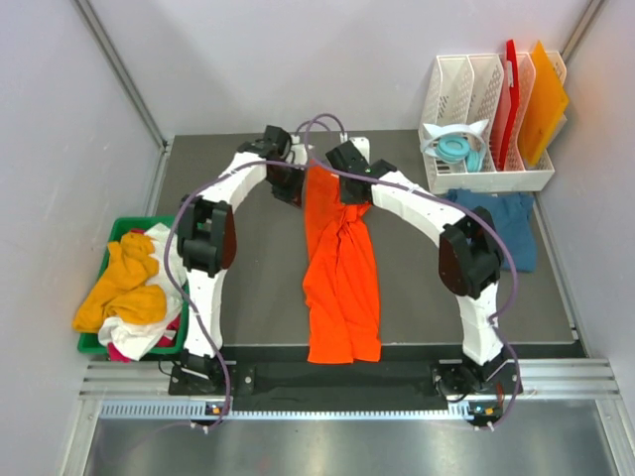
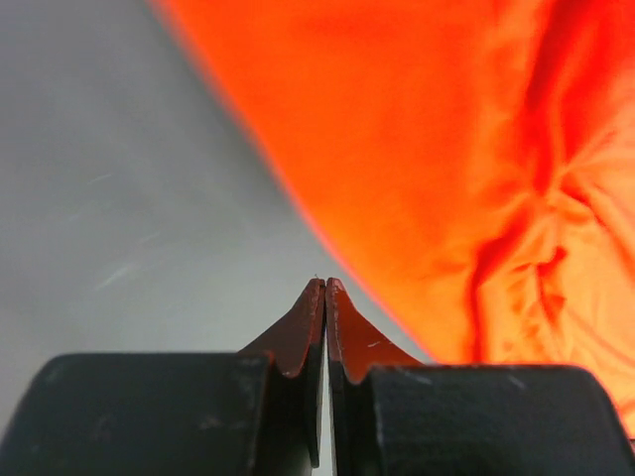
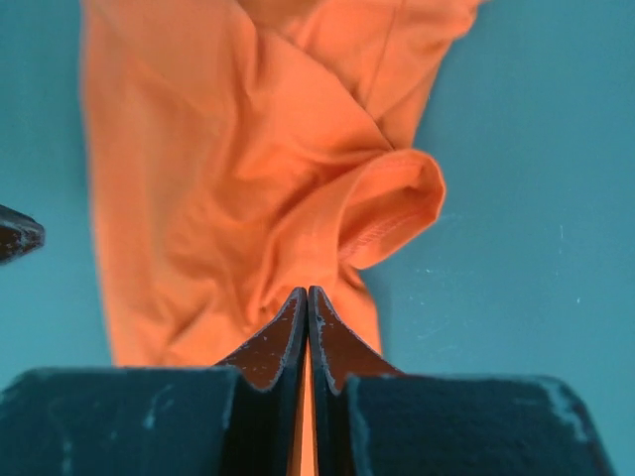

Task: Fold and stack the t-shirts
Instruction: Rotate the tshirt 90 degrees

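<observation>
**Get Two Holds Before Spreading the Orange Shirt**

Start at the near edge of the bench (image 1: pixel 260 293). Find the orange t-shirt (image 1: pixel 342 297) there, hem lying broad and fairly flat, body running lengthwise up the middle toward the far side. Note the creases gathered near the far end, and expect them to resist any fold until pulled open. Off the left edge, ignore for now the green bin (image 1: pixel 127 224) heaped with unfolded shirts (image 1: pixel 124 283), yellow-orange, white and red, well apart from the work.

Move on to the far end of the shirt, under both arms. Read the right gripper (image 3: pixel 307 295) as shut on nothing above the orange cloth, with a sliver of it visible between the jaws, just beside a rolled sleeve opening. Read the left gripper (image 2: pixel 324 288) as closed tip to tip with nothing visible between, over bare bench just left of the shirt's edge.

Treat that as probably no hold at all: reopen, shift right onto the edge, and bite on cloth with both grippers before lifting. Then draw the two holds apart sideways to undo the creases, lifting only enough to let the body fall flat. Avoid tugging from one side alone, likely to tighten the creases.

Farther right, leave the dark teal-blue shirt (image 1: pixel 511 228) lying in front of the white rack (image 1: pixel 486 180).
</observation>
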Robot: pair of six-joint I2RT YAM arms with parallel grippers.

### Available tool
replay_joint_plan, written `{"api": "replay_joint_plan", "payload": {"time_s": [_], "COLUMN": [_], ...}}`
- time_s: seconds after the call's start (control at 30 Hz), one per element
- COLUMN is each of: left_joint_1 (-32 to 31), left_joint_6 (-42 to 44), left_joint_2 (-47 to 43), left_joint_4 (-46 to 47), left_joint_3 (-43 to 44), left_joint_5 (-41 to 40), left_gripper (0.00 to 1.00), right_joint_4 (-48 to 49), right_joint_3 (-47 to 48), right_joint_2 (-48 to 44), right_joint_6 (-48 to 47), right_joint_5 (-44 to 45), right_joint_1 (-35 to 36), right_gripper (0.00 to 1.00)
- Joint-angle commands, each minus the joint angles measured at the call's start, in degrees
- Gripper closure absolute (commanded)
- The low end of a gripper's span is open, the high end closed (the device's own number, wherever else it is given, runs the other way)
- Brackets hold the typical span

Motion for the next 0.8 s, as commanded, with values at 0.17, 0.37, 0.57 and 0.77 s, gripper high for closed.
{"api": "replay_joint_plan", "payload": {"time_s": [0.17, 0.37, 0.57, 0.77], "left_joint_1": [-3.24, -5.78, -6.14, -6.05], "left_joint_6": [-5.77, -3.41, -2.7, -3.23], "left_joint_2": [5.98, 11.16, 16.09, 23.38], "left_joint_4": [4.83, 2.11, -1.41, -6.07], "left_joint_3": [10.07, 10.86, 12.09, 22.45], "left_joint_5": [5.26, 4.48, 3.86, -1.31], "left_gripper": [0.95, 0.94, 0.95, 0.95], "right_joint_4": [1.85, 0.98, 4.41, -2.44], "right_joint_3": [-0.14, -1.11, -6.65, 3.79], "right_joint_2": [1.62, 6.27, 7.24, 15.59], "right_joint_6": [-2.3, -1.25, -0.54, -1.33], "right_joint_5": [-9.07, -14.17, -16.98, -18.3], "right_joint_1": [-4.45, -4.45, -4.45, -5.41], "right_gripper": [1.0, 1.0, 1.0, 0.96]}}
